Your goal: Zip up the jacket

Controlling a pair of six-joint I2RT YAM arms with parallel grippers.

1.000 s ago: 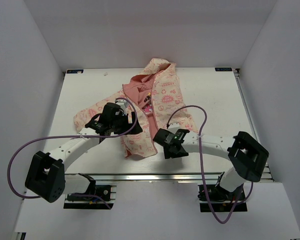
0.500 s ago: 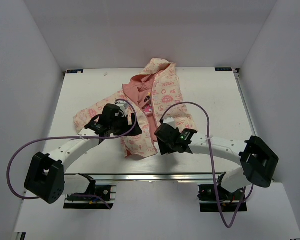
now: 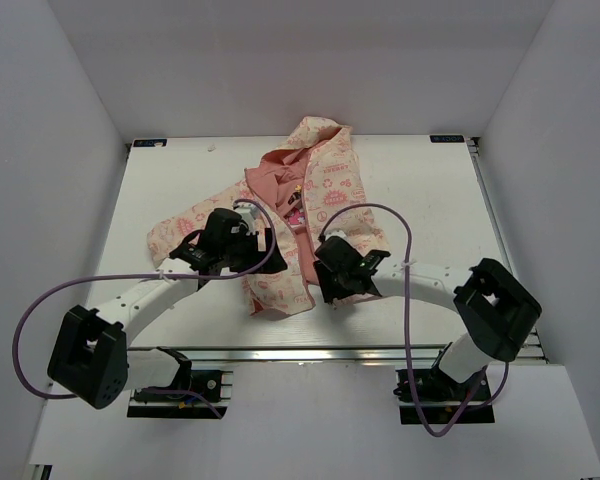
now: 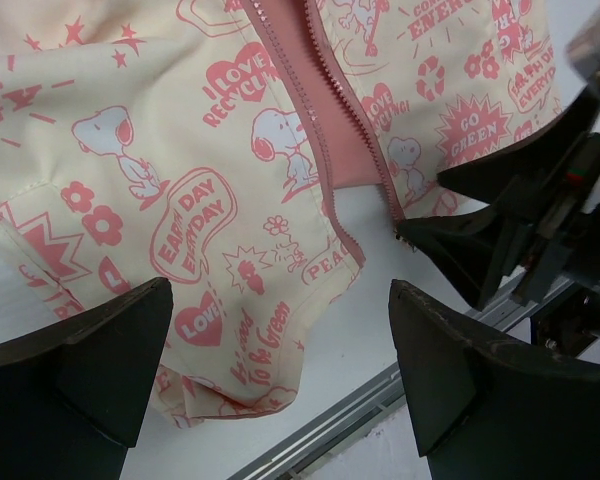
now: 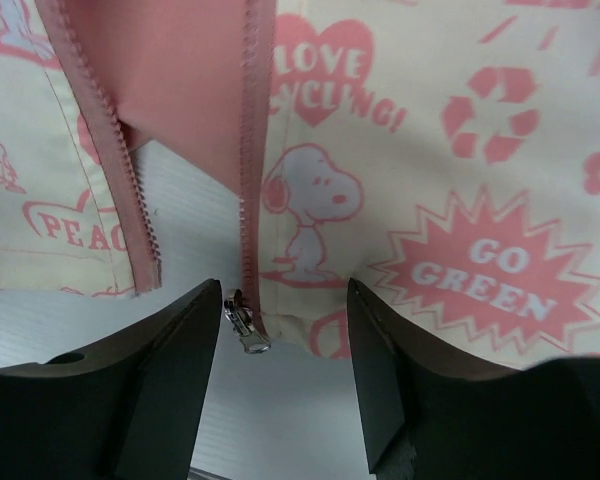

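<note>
between the spread fingers [image 5: 170, 380] of the right gripper [image 5: 285, 295] sits the zipper slider [image 5: 244, 325] at the hem, likely lined up for a pinch. the left gripper [image 4: 280, 295], also spread, hovers over the opposite panel's bottom edge, probably to steady it. the jacket [image 3: 325, 190] lies unzipped on the table [image 3: 180, 170].

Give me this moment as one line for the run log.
jacket: unzipped | left gripper: open above jacket | right gripper: open, fingers straddling zipper slider
</note>
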